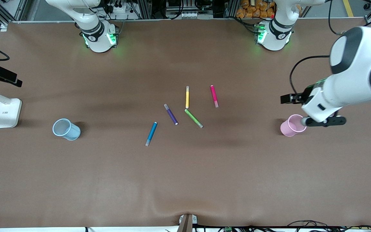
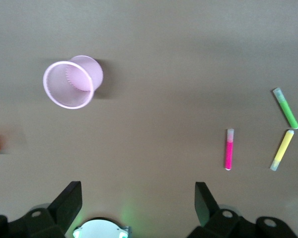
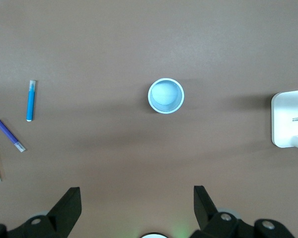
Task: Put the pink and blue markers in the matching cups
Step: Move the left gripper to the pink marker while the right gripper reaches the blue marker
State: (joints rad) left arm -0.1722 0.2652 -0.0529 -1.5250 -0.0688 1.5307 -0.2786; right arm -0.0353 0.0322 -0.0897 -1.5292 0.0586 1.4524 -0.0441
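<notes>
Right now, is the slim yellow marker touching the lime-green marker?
Apart. In the left wrist view, bare table shows between the slim yellow marker and the lime-green marker; their near ends come close without meeting.

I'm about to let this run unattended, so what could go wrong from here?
The pink marker lies close to the yellow pen and the lime-green pen, so a grasp may nudge or catch the wrong one. The blue marker lies near the dark purple pen, a similar colour. The open left gripper hangs right by the light pink cup and could tip it.
</notes>
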